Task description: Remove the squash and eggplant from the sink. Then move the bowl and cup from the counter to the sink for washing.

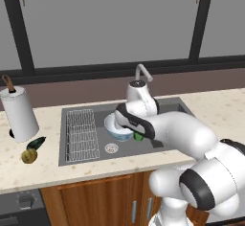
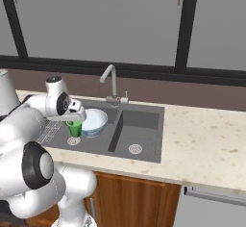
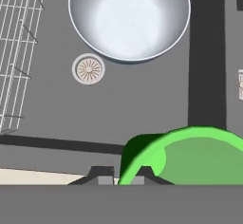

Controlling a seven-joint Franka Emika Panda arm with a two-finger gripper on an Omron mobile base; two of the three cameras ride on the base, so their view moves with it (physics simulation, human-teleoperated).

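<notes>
Green cup upright over sink; bowl inside; vegetables on counter.

Grey window panes in dark frames above wooden cabinets

The cup is bright green, the bowl white inside and pale blue-grey outside. The sink is dark grey, the counter beige and speckled. The squash is yellow-brown, the eggplant near-black.

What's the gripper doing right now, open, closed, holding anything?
Gripper: closed on the rim of the green cup, holding it over the sink basin beside the bowl.
</notes>
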